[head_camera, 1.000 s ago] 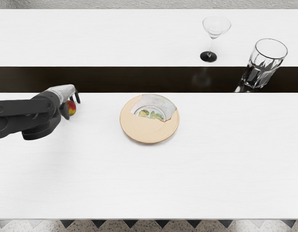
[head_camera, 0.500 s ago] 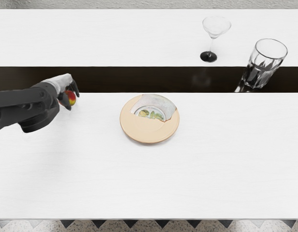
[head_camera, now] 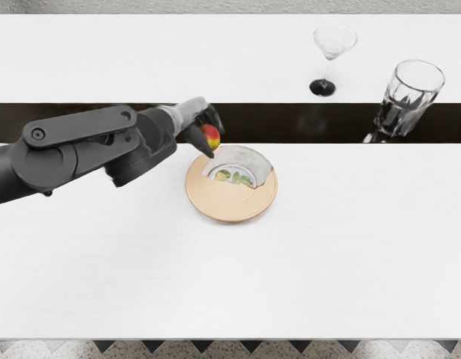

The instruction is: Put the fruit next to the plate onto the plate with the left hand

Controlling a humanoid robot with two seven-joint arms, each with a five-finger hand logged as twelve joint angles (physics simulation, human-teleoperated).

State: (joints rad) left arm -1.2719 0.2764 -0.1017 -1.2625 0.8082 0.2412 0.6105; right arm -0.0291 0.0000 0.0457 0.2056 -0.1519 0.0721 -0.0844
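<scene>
One white table [head_camera: 328,254] bore everything. Left hand [head_camera: 194,123]: fingers clamped on the red-yellow fruit [head_camera: 210,136], held aloft near the tan plate's [head_camera: 215,209] far-left rim. Judged risk: released there, it might roll off. The plate held only a printed pattern [head_camera: 242,166]. Tumbler [head_camera: 407,97] and cocktail glass [head_camera: 332,52] appeared empty.

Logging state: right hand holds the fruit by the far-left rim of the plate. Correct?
No: the left hand, arm entering from the left edge, holds the fruit by the far-left rim of the plate. Head view shows it.
</scene>
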